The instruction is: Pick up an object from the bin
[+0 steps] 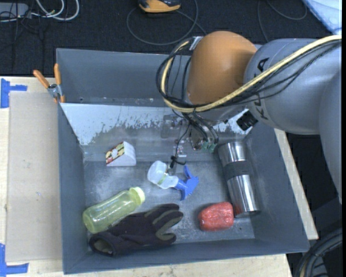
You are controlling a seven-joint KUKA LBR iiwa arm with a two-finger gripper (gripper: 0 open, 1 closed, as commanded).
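Note:
My gripper (pixel 178 153) hangs below the orange wrist cover in the middle of the bin, its tip just above a crumpled clear-white plastic piece (pixel 160 174). A small blue plastic part (pixel 188 184) lies right beside that piece, to its right. Along the gripper's right side, a silver metal cylinder with a grey band (pixel 237 176) lies lengthwise. A small white box with a red and yellow print (pixel 120 154) rests to the left of the gripper.
Near the bin's front lie a yellow-green plastic bottle (pixel 112 208), a black glove (pixel 139 229) and a red lumpy thing (pixel 216 216). The arm and its cables cover the bin's back right. Bare floor shows at the back left.

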